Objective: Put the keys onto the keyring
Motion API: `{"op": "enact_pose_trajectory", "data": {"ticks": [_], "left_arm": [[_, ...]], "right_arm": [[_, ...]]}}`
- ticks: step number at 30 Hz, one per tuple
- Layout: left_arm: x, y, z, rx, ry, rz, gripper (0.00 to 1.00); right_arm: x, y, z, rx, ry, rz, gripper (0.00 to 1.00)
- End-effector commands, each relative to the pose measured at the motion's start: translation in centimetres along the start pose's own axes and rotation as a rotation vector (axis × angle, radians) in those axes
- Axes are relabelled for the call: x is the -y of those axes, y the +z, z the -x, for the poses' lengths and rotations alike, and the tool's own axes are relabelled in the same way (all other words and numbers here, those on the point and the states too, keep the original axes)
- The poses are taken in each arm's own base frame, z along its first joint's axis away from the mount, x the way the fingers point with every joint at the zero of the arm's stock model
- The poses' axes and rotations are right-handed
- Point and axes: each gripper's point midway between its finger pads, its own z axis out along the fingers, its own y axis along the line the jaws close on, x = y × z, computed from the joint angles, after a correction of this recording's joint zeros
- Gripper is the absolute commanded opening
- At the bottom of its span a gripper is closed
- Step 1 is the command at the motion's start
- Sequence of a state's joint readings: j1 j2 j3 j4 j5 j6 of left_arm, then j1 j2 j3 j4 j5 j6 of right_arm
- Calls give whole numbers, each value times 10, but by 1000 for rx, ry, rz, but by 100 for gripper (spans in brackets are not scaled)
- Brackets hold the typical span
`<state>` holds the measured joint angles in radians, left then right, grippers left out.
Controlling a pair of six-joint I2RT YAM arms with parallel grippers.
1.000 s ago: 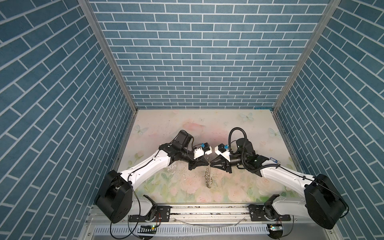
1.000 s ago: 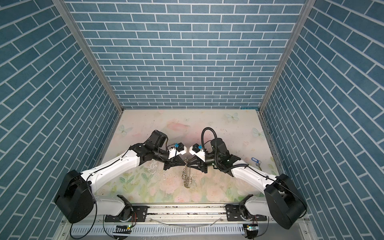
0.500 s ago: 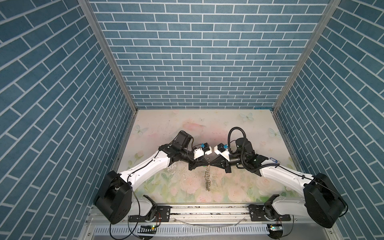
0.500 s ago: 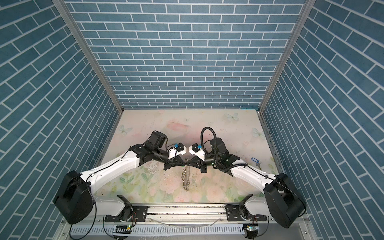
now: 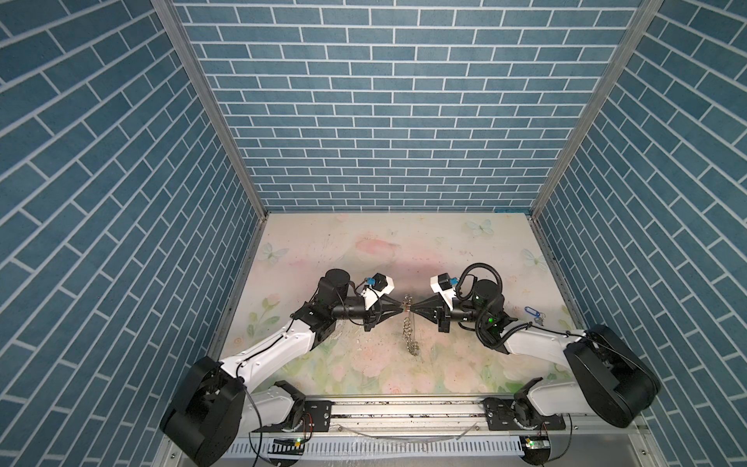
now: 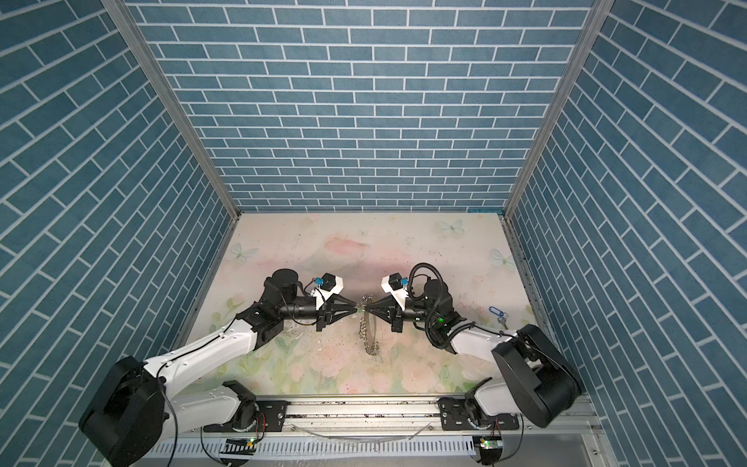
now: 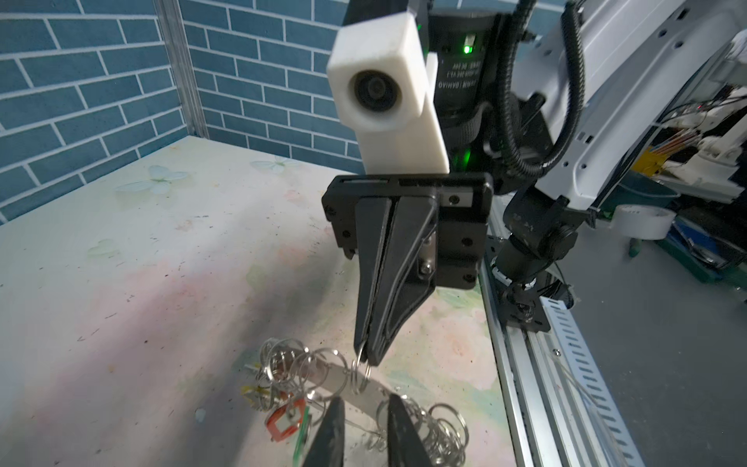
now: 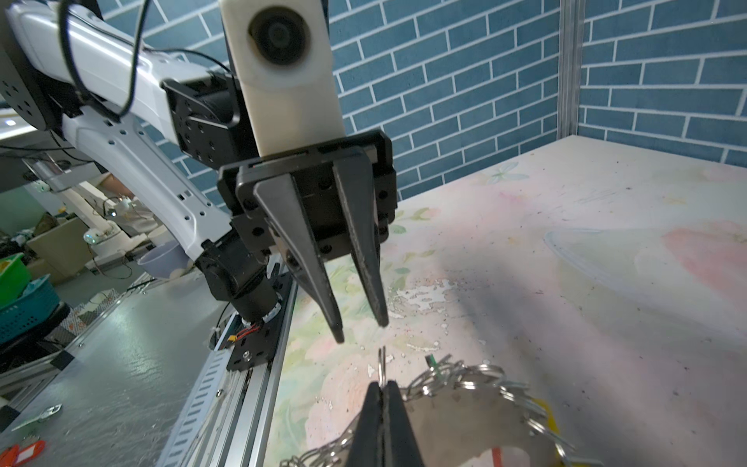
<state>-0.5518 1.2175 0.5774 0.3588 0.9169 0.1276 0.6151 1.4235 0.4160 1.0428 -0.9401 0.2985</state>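
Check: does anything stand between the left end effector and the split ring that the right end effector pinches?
Nothing visible. The left end effector, open, faces the split ring held by the shut right end effector, with only a bare gap between.

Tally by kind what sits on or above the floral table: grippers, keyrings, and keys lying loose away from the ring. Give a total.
Grippers: 2 (left gripper, right gripper)
Keyring: 1
Loose keys away from the ring: 1 (blue-tagged key)
Total: 4
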Motion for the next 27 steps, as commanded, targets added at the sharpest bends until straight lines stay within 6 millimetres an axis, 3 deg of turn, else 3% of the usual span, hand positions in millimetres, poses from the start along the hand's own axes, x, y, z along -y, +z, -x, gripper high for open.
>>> {"op": "enact_pose_trajectory", "data": {"ticks": [1,13,27], "left_arm": [[6,1,15,74,11,-57,19],[3,2,8,41,20,-41,28],[7,3,9,44,10,-72,23]], "right_arm": [[-19,-3,34,148,-77,75,0],[-25,-2,30,133,-103,96,0],[-37,2,29,123,-110,157,0]]}}
